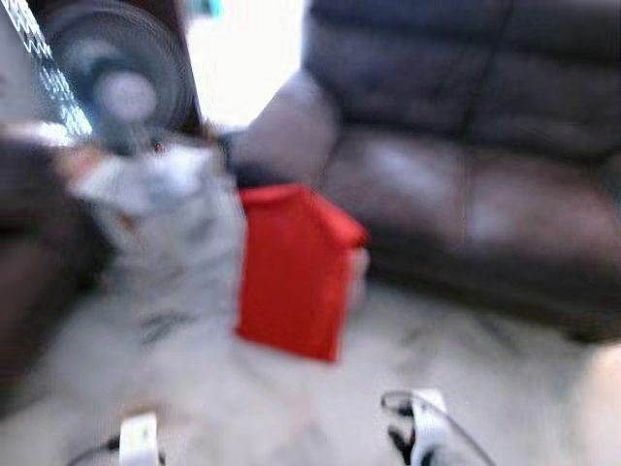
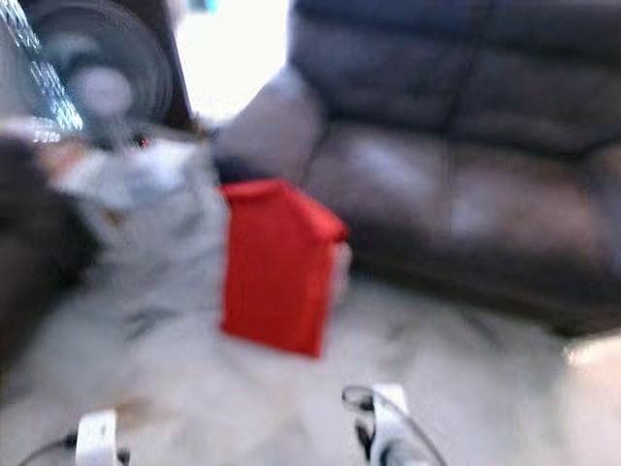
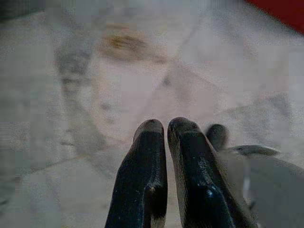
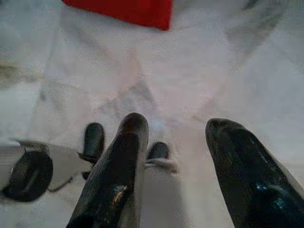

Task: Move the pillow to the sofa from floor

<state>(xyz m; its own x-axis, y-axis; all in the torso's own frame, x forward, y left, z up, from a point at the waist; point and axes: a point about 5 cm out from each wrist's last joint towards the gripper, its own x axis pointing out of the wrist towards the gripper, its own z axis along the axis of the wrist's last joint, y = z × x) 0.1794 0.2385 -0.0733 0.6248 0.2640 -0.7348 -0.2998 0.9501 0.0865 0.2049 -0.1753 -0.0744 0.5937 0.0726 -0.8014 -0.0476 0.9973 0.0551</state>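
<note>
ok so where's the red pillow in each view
Left eye view: red pillow on the floor at centre, before the dark sofa.
Right eye view: the same, slightly left of centre.
Left wrist view: a red sliver in one corner.
Right wrist view: a red edge beyond the right gripper, its fingers apart.
Shared landmark: the pale marble floor.

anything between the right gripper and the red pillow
No, only bare marble floor between the right gripper and the pillow, seen in the right wrist view.
</note>
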